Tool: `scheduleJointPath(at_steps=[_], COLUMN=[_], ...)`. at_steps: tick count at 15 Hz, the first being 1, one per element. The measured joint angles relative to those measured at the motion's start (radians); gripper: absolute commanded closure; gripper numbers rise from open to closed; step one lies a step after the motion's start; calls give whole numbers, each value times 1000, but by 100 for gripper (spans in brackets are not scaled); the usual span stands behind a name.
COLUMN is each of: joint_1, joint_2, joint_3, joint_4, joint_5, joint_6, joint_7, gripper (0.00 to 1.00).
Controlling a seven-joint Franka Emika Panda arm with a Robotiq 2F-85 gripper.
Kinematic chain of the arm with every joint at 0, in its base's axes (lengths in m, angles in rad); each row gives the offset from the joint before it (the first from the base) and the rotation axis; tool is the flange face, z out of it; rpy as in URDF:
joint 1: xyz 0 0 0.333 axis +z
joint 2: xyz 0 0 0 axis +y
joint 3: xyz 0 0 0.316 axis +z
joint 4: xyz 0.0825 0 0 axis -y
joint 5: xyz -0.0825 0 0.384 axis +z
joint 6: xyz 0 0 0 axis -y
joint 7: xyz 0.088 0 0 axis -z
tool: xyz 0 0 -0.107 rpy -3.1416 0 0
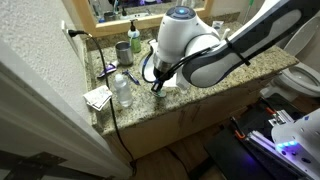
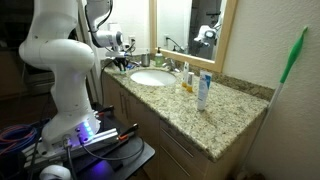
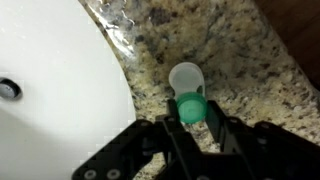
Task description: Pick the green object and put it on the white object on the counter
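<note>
Hand (image 3: pixel 192 118): closed on the green cap (image 3: pixel 192 105).
Green cap: overlaps one rim of the white oval piece (image 3: pixel 185 77).
White oval piece: flat on the counter (image 3: pixel 250 70), near its front edge, beside the sink (image 3: pixel 50 80).

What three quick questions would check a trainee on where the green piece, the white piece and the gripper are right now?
1. True or false: in the wrist view the green piece sits between the fingertips of the gripper.
2. Multiple choice: the white piece lies (A) on the granite counter beside the sink basin, (B) inside the basin, (C) on a shelf.
3. Fill in: in the wrist view the green piece meets the edge of the white piece that is ____ the gripper (nearer to / farther from).

Key: 1 true; 2 A; 3 nearer to.
</note>
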Motion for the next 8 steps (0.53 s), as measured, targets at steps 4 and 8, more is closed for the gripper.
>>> scheduleJointPath(at_steps=[4, 8], joint_1=[1, 5], joint_2=[2, 5], joint_3=[-14, -15], joint_4=[1, 2], joint_5=[-1, -1], joint_6=[17, 24], joint_7=[2, 2], gripper=[92, 92])
